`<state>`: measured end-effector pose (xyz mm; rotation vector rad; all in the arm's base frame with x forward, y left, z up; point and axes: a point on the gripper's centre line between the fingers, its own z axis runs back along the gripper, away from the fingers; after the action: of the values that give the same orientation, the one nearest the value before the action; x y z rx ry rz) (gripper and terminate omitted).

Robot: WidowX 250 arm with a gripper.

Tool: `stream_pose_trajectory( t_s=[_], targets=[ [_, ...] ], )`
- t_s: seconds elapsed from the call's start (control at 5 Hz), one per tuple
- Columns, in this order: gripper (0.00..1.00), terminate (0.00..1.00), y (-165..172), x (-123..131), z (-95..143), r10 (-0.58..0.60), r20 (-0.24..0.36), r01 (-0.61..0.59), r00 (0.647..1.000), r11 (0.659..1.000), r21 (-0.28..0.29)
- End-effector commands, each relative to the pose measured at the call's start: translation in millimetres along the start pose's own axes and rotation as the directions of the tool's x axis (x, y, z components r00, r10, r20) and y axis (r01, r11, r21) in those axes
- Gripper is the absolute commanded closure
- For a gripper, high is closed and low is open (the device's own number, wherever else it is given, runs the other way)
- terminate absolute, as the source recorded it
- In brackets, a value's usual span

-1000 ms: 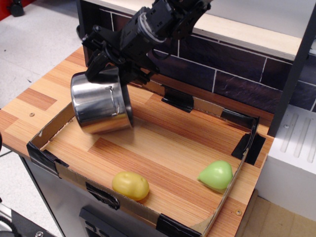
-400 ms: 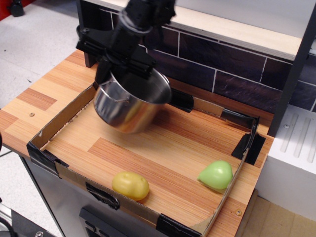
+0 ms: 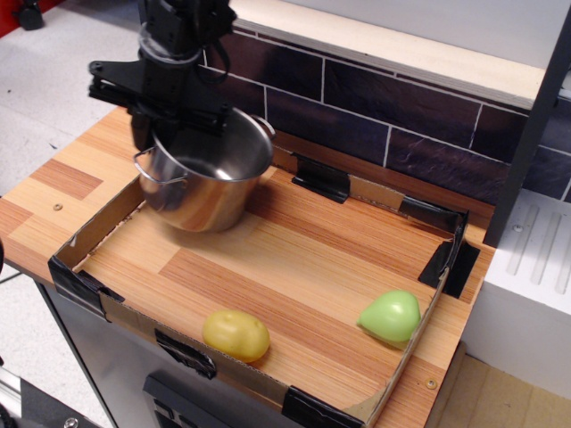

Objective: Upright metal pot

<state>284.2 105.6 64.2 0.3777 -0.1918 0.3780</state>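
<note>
The metal pot is shiny steel with a small loop handle on its left side. It stands nearly upright, mouth up, in the back left corner of the cardboard tray. I cannot tell whether its base rests on the tray floor or hangs just above it. My black gripper comes down from above and is shut on the pot's far-left rim. The arm hides part of that rim.
A yellow toy food lies near the tray's front edge and a green one at the front right. A dark tiled wall runs behind the tray. A black post and a white unit stand at the right.
The pot has turned from lying on its side, through a steep tilt, to mouth up. My arm swung left and rotated with it, lowering the pot into the tray's back left corner.
</note>
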Motion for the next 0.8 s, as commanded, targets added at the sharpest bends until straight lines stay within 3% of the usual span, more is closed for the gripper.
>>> stream_pose_trajectory(
  t_s=[0.0,0.2,0.4,0.6],
  targets=[
    [1.00,0.00,6.0,9.9,-8.8,0.043,0.013,-0.042,0.999,0.999,-0.033],
    [0.00,0.00,8.6,8.1,-7.2,0.060,-0.021,-0.061,0.998,0.997,-0.041],
    [0.00,0.00,14.8,7.4,-2.3,0.066,-0.032,-0.065,0.997,0.998,0.013],
    [0.00,0.00,24.3,14.3,17.0,0.116,-0.034,-0.115,0.993,0.993,0.029]
  ],
)
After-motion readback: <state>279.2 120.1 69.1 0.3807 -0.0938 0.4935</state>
